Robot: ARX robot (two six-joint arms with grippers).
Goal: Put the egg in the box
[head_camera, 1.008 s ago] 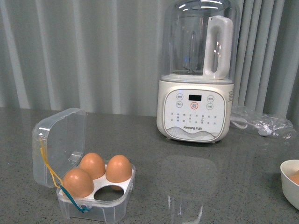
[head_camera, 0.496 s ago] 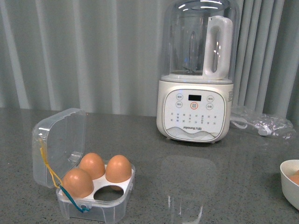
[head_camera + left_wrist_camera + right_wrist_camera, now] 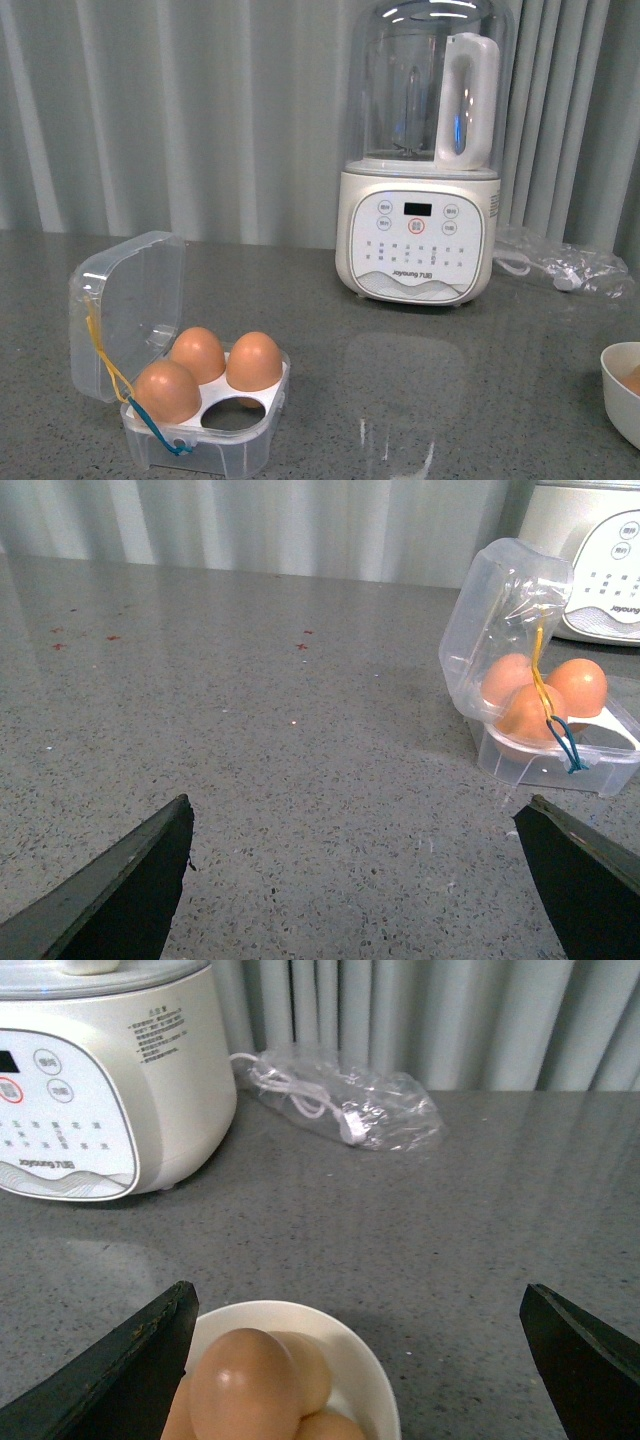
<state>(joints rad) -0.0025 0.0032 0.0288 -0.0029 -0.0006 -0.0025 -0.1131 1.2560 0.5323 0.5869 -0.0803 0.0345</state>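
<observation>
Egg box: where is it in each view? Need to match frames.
Front view: the box sits lower left on the counter, lid open, left of and nearer the camera than the blender.
Left wrist view: the box stands just in front of the blender's base.
Right wrist view: not in it; only the white bowl and the blender show.
Shared landmark: the blender.

Egg (image 3: 245, 1385) in bowl (image 3: 352, 1342), box (image 3: 222, 452) open
</observation>
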